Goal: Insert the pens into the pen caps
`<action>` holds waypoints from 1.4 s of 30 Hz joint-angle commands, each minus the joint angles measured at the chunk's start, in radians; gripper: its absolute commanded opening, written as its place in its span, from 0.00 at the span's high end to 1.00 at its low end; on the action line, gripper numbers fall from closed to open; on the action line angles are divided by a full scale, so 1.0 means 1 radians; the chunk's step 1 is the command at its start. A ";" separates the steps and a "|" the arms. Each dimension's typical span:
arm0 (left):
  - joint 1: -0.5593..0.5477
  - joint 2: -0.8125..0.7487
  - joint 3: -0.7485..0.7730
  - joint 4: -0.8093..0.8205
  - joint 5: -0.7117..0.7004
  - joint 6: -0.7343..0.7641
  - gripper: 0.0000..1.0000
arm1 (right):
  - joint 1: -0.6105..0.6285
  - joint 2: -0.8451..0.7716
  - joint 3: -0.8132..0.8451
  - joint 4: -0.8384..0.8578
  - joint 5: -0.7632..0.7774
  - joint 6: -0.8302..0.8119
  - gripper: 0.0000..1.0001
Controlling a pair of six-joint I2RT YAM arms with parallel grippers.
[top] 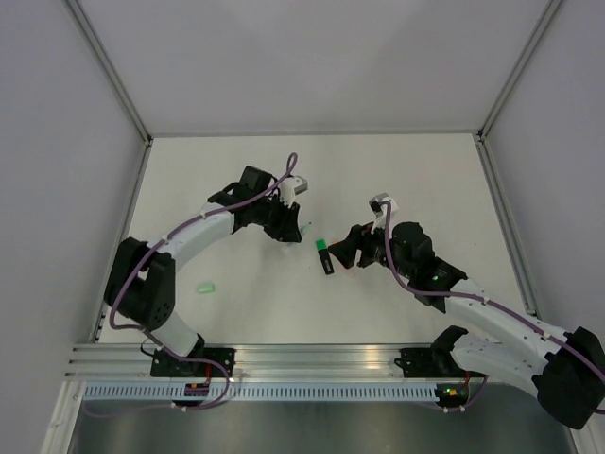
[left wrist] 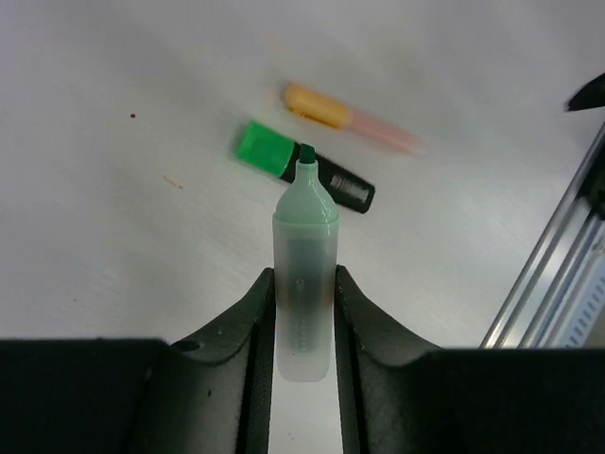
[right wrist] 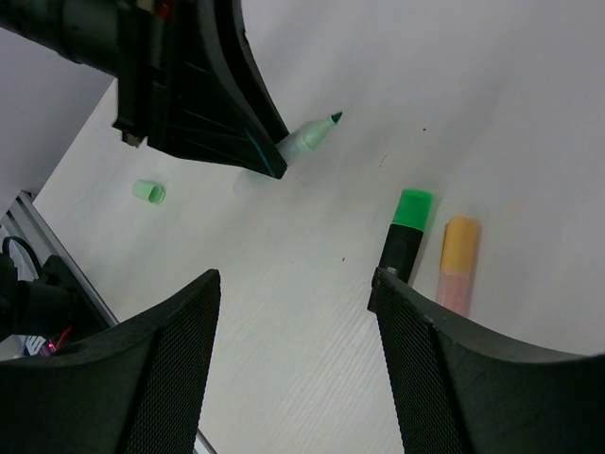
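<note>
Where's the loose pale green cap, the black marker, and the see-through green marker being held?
Small pale green plastic cap (right wrist: 148, 191), right wrist view, its side.
Black marker with bright green cap (left wrist: 342, 186), left wrist view, black barrel.
Translucent pale green marker (left wrist: 304, 284), left wrist view, mid-barrel.

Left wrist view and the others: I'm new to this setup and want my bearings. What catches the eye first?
The left gripper clamps an uncapped pale green marker, tip out. Beyond it lie two capped markers side by side, a black marker and an orange-pink marker, with the right gripper open beside them. A pale green cap lies alone, well apart to the left.
</note>
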 commanded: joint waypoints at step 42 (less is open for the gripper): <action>-0.318 -0.551 -0.508 0.981 -0.216 -0.710 0.72 | 0.223 0.049 -0.026 0.245 0.243 -0.004 1.00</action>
